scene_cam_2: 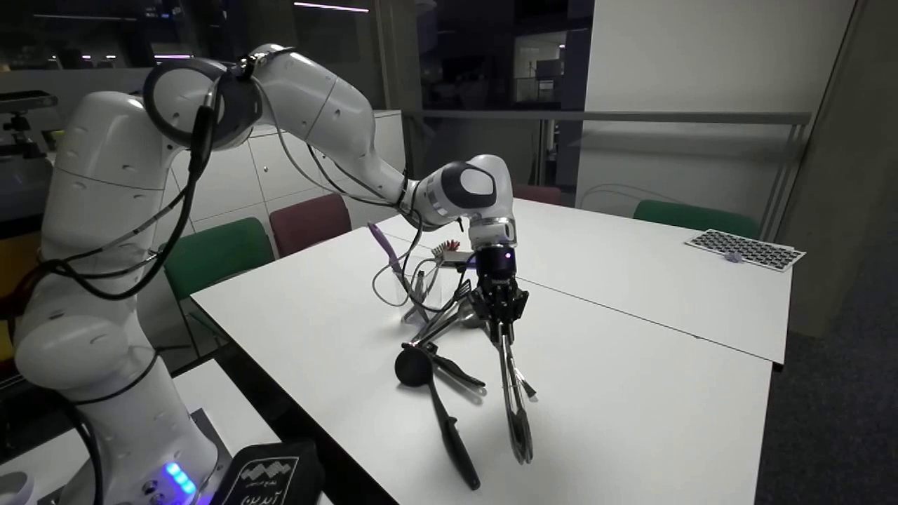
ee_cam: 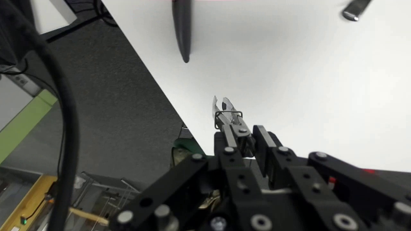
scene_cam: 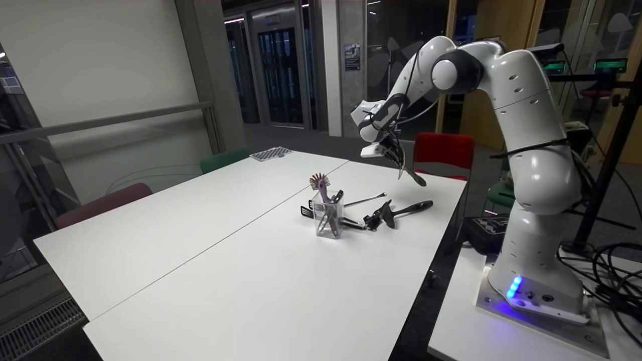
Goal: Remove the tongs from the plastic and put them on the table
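Observation:
My gripper [scene_cam_2: 503,333] is shut on the long grey metal tongs [scene_cam_2: 515,400]. The tongs hang from the fingers, tips tilted down, over a corner of the white table [scene_cam_2: 631,414]. In an exterior view the gripper [scene_cam: 398,159] and the tongs [scene_cam: 415,177] show at the table's far side. In the wrist view the gripper's fingers [ee_cam: 245,136] are on either side of the tongs [ee_cam: 228,117]. I cannot tell whether the tips touch the table. The clear plastic holder [scene_cam: 321,229] stands upright, apart from the tongs. In an exterior view it is partly hidden behind cables.
A purple brush [scene_cam: 322,188] and other utensils stand in the holder. A black ladle-like utensil [scene_cam: 411,208], a thin metal utensil [scene_cam: 366,199] and several black-handled tools lie beside it. A checkered board [scene_cam: 271,153] lies at the table's end. Chairs stand around the table.

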`<action>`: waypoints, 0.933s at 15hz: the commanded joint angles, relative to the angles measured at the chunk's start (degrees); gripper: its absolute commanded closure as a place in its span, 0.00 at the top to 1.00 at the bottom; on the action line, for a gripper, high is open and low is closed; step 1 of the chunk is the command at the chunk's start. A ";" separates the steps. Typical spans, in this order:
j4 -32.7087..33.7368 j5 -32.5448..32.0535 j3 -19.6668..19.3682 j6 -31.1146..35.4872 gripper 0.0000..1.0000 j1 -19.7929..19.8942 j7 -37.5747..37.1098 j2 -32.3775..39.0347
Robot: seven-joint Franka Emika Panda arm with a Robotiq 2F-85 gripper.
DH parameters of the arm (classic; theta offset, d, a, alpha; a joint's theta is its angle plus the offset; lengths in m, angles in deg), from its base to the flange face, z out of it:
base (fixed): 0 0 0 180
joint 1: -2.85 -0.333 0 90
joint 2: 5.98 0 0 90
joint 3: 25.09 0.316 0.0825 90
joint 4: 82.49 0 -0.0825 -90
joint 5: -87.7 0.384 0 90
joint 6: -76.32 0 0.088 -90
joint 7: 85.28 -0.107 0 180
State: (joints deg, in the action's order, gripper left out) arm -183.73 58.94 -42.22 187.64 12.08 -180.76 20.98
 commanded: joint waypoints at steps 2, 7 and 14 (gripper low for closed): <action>-8.18 0.70 -1.43 11.51 0.05 1.78 3.09 -12.43; -11.07 14.45 -2.17 13.80 0.05 6.29 6.46 -16.05; -12.85 -0.55 -8.30 22.46 0.05 4.16 -20.94 -13.60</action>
State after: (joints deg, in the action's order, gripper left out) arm -195.55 63.21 -48.41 208.26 17.78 -191.59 7.71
